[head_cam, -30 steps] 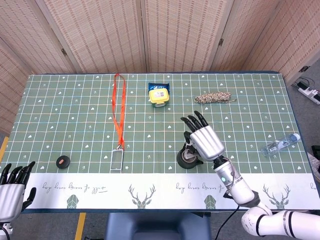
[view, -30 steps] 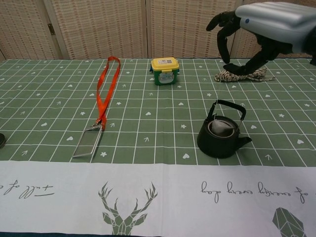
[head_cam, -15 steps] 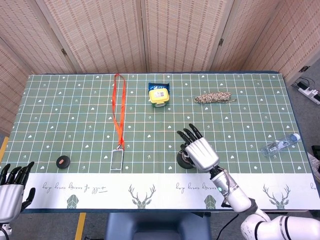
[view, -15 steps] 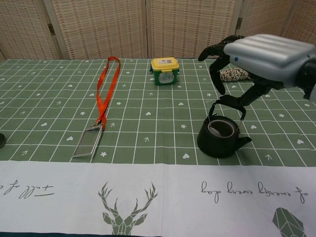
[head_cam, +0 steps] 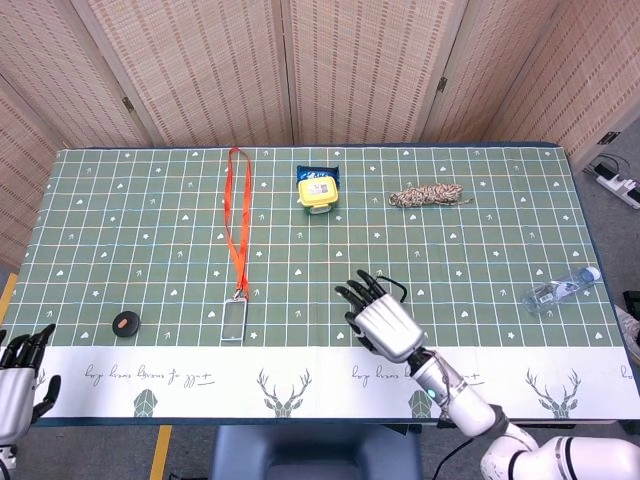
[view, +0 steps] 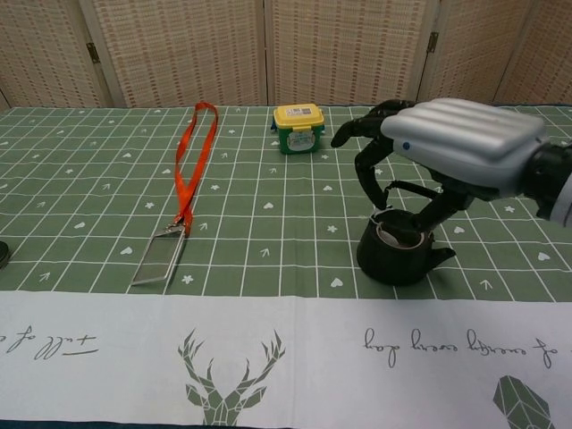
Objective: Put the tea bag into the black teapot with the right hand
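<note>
The black teapot (view: 398, 257) stands near the front of the green cloth, right of centre, with its handle up. A pale shape shows in its mouth; I cannot tell whether it is the tea bag (view: 396, 236). My right hand (view: 447, 152) hovers just over the pot with its fingers spread and curved down, and it holds the tea bag by its string. From the head camera, this right hand (head_cam: 381, 321) covers nearly the whole pot. My left hand (head_cam: 17, 378) sits at the bottom left corner, off the table, fingers apart and empty.
An orange lanyard (view: 187, 161) with a clear card holder (view: 157, 258) lies left of centre. A yellow-lidded green box (view: 298, 128) stands at the back, a rope coil (head_cam: 428, 194) to its right. A plastic bottle (head_cam: 561, 288) lies far right, a black disc (head_cam: 125, 323) front left.
My right hand has drawn back toward the table's front edge and come down closer over the teapot. The left hand has slipped slightly lower out of the head view.
</note>
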Controlling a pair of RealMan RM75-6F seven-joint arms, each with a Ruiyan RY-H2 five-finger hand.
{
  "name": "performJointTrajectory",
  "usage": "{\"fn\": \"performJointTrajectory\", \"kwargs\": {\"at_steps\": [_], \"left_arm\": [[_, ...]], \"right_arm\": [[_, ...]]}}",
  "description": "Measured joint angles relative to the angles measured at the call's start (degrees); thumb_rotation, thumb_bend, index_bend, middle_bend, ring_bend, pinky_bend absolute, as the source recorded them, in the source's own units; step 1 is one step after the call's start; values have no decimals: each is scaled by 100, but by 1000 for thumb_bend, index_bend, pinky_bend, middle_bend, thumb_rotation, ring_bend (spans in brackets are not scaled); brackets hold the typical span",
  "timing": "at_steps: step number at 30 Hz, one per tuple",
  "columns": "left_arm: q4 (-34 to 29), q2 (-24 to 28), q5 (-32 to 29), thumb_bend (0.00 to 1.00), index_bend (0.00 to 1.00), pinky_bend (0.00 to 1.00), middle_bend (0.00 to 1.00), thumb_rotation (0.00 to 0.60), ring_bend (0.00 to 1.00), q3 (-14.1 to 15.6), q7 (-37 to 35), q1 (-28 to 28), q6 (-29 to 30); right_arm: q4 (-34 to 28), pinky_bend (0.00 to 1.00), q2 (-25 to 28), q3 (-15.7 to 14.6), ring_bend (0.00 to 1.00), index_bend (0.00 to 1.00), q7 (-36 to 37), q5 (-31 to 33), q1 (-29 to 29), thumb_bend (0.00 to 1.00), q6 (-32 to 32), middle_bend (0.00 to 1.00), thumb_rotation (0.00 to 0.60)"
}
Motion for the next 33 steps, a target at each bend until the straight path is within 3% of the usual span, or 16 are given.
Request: {"fn": "performJointTrajectory", "kwargs": {"at_steps": [7,9,14,20,27,33], "left_arm": [[-18,55,-91,409,75,53,198,600,148,-56,-115,0,-6],[-19,61,-87,409,75,53,198,600,148,-62,-131,9,18],[-16,60,-93,408,73,52,197,600,147,-68,-127,12,27],[-6,68,-119,408,68,48,198,600,147,-71,-140,3,-3],[-13,68,-98,408,68,48,198,600,147,-65,-129,9,18],[1,59,26,408,68,48,198,600,147,-26,-104,18,59]], "right_arm": [[46,0,-97,-33,119,660,170,103,118,536,-307,158,600],[48,0,-103,-44,108,598,197,144,144,536,-391,144,600],[-1,0,-49,-54,28,271,90,405,214,536,-573,54,600],[-168,0,104,-49,0,104,-167,736,280,519,-674,13,600],[-368,0,295,-78,0,58,-194,732,275,455,-606,0,600],[-690,0,717,-150,0,52,-188,342,-18,456,30,0,600]]}}
